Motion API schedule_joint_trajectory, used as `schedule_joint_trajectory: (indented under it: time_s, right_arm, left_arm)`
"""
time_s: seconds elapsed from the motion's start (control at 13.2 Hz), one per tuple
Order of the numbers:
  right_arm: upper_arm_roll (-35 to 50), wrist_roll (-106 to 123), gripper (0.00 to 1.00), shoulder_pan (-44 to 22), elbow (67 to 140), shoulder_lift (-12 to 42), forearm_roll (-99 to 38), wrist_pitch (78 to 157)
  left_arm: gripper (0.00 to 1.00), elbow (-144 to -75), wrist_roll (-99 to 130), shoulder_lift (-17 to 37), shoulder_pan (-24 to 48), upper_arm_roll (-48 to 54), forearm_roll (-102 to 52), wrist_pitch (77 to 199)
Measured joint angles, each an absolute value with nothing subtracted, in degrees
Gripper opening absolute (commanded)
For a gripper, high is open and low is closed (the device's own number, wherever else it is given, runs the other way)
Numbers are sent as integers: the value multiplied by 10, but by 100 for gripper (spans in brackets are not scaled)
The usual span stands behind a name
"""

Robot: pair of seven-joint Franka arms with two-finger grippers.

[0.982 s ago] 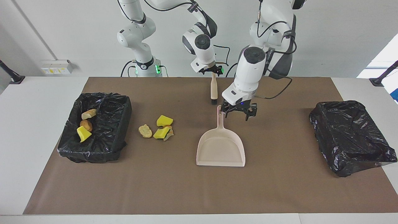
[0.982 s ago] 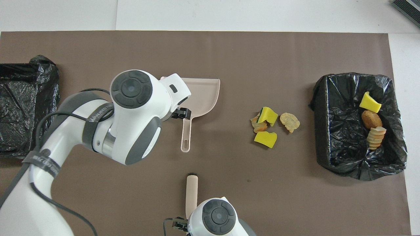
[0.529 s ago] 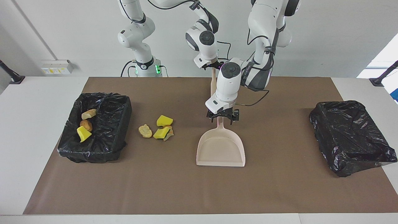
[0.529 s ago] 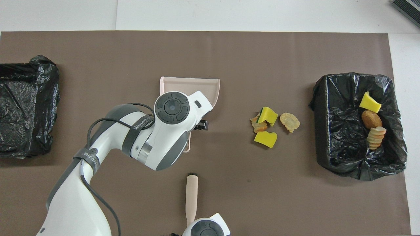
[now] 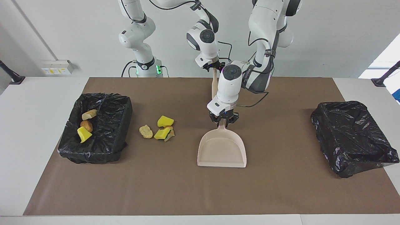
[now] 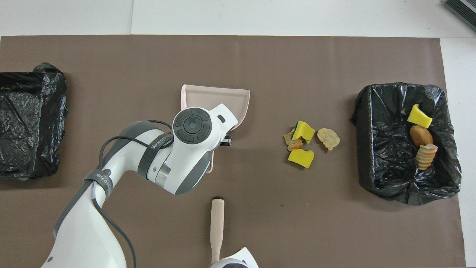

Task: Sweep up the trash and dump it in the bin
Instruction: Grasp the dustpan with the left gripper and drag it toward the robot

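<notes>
Trash vs dustpan: I am seeing the loose trash (image 5: 158, 129) lying on the brown mat (image 5: 200, 190), beside the pink dustpan (image 5: 222, 149) toward the right arm's end of the table, apart from it.
Trash vs bin: it is sitting between the dustpan and the near bin (image 5: 97, 126), just beside the bin.
Left gripper (image 5: 223, 120): I am reading it as closed around the dustpan handle, low at the mat.
Right gripper (image 5: 214, 67): it is still open, closing on the handle of the brush (image 5: 214, 86); the brush is lying on the mat, nearer the robots than the dustpan.
Shapes, materials: the dustpan is lying flat, a smooth plastic scoop with its wide mouth pointing away from the robots. Both bins are lined with crinkled black plastic bags.
Trash look: two bright yellow spongy wedges, a pale beige lump, an orange-brown bit tucked between the wedges.
In the near bin: a yellow wedge, a brown lump, a ridged beige piece.
Other bin (image 5: 353, 137): at the left arm's end of the table.
</notes>
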State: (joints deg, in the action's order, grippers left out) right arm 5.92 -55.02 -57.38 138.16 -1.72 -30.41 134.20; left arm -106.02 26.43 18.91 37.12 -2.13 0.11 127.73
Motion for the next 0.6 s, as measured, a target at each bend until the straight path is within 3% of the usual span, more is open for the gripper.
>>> schedule_joint_trajectory:
  time_s: [0.6]
  right_arm:
    - [52, -556, 0, -562, 1369, -18, -300, 1340]
  left_arm:
    - [0, -1030, 246, 173, 329, -42, 25, 1226]
